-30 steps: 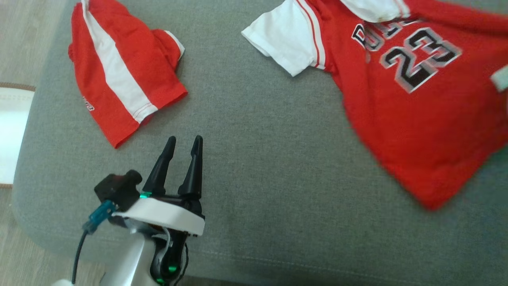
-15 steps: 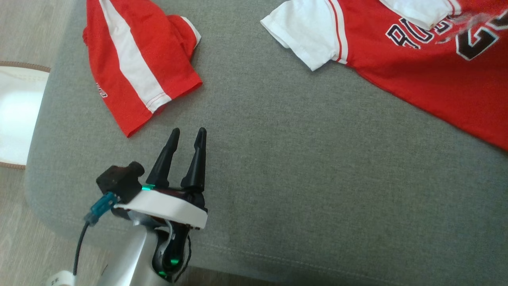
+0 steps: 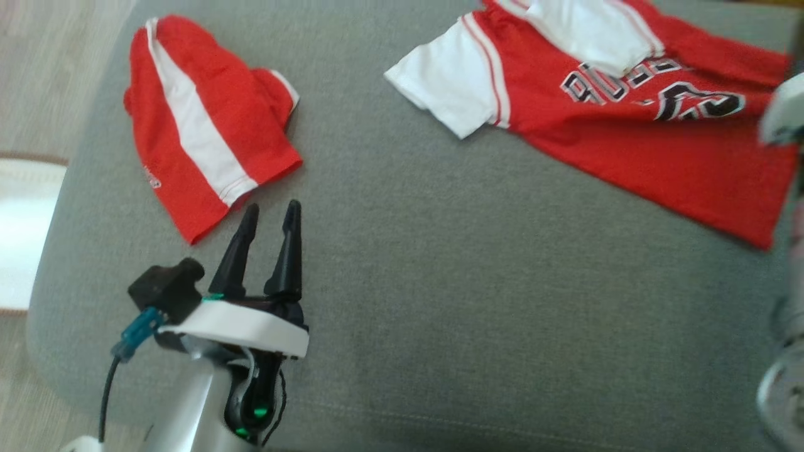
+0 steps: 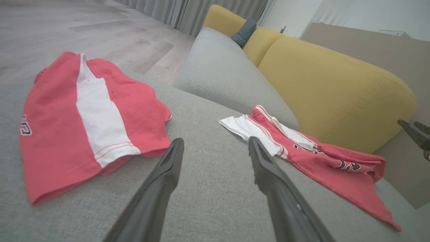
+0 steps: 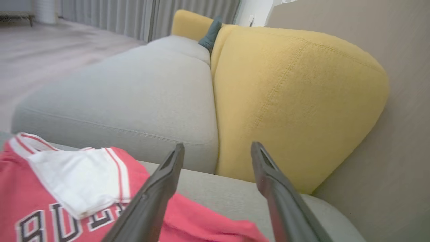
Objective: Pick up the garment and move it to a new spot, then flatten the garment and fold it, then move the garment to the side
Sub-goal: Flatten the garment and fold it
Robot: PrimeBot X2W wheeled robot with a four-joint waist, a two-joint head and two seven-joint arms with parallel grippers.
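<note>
On the grey sofa cushion [image 3: 440,282], the red jersey [image 3: 628,144] is lying rumpled toward the robot's right, one white sleeve flopping across its lettering. Both grippers are hanging released: the right gripper [image 5: 217,145] is hovering over the jersey's far edge with nothing between its fingers, and the left gripper [image 3: 271,207] is idling well away, just beside the red shorts [image 3: 201,125]. To my eye flattening is what needs doing. A pinch catching doubled cloth would be dragging the folds along rather than spreading them. A careless tug near the cushion's edge could be sliding the jersey off.
</note>
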